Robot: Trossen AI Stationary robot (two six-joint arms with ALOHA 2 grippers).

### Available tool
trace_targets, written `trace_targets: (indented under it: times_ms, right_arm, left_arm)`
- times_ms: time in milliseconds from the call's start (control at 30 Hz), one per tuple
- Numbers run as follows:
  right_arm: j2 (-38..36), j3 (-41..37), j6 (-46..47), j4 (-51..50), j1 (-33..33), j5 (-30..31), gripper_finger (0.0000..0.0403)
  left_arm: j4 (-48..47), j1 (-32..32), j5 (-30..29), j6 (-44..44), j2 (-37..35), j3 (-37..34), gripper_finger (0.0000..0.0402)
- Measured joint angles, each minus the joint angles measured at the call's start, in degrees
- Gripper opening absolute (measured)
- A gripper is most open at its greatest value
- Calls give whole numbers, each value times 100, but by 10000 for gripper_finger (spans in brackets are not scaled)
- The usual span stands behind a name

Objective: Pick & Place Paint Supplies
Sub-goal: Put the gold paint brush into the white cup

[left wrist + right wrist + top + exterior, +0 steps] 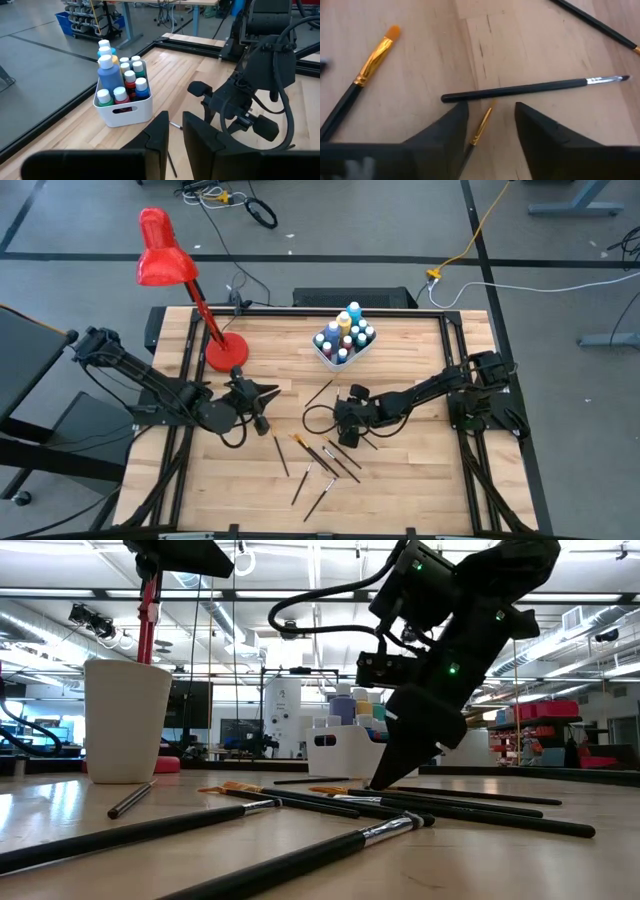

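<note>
Wooden tabletop (400, 480) is strewn with paintbrushes (330, 460), and the right gripper (490, 117), jaws apart, straddles a thin gold-ferruled brush (481, 127) so closely beside a longer one (530, 87) that I reckon both might get nipped or rolled.

Wooden table (420, 470) bears paintbrushes (322, 465), white tray (330, 359), red lamp (226, 352).

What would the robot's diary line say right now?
right gripper: open, down over gold-ferrule brush | left gripper: waiting, left of brushes | bottles: in tray
</note>
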Motion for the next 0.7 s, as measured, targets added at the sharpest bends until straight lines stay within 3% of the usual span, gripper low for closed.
trace_targets:
  times_ms: [300, 533, 700]
  right_arm:
    - [8, -10, -218, 73, -95, -260, 16]
    - [-118, -33, -304, 28, -104, -477, 8]
    - [-683, -48, -414, -38, -47, -818, 5]
  left_arm:
    - [0, -1, 54, -2, 0, -2, 61]
    - [0, -1, 92, -4, 0, -2, 61]
    - [2, -2, 90, -4, 0, -4, 61]
